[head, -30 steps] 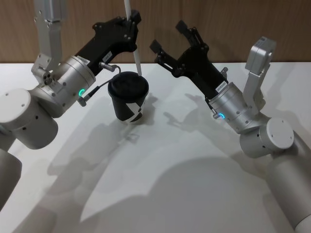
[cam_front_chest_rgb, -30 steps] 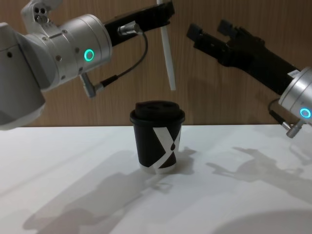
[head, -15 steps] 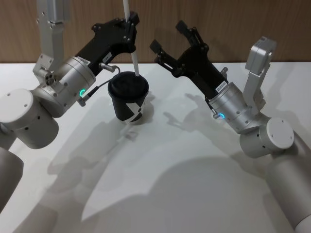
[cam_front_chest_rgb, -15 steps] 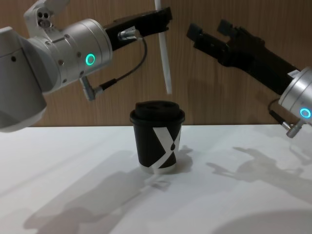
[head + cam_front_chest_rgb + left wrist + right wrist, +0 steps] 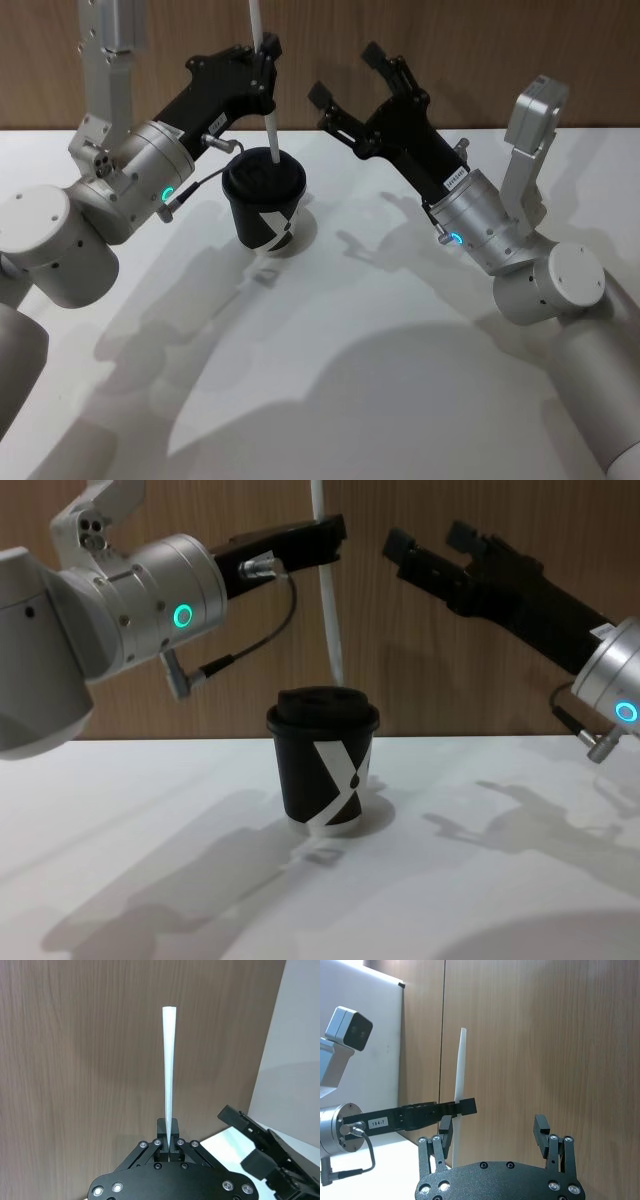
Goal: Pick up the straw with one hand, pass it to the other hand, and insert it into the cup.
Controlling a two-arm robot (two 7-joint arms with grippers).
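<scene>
white label "184-7" (image 5: 379, 1122) on left hand (image 5: 464, 1106) | large white X mark (image 5: 341, 776) on cup (image 5: 300, 780)

white straw (image 5: 328, 610), black cup (image 5: 300, 770) with white X

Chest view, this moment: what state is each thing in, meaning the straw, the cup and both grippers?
cup, upright, lid on
straw, near upright, lower tip at the lid, insertion unclear
left gripper, shut on straw, above cup
right gripper, open, empty, raised off to the side
</scene>
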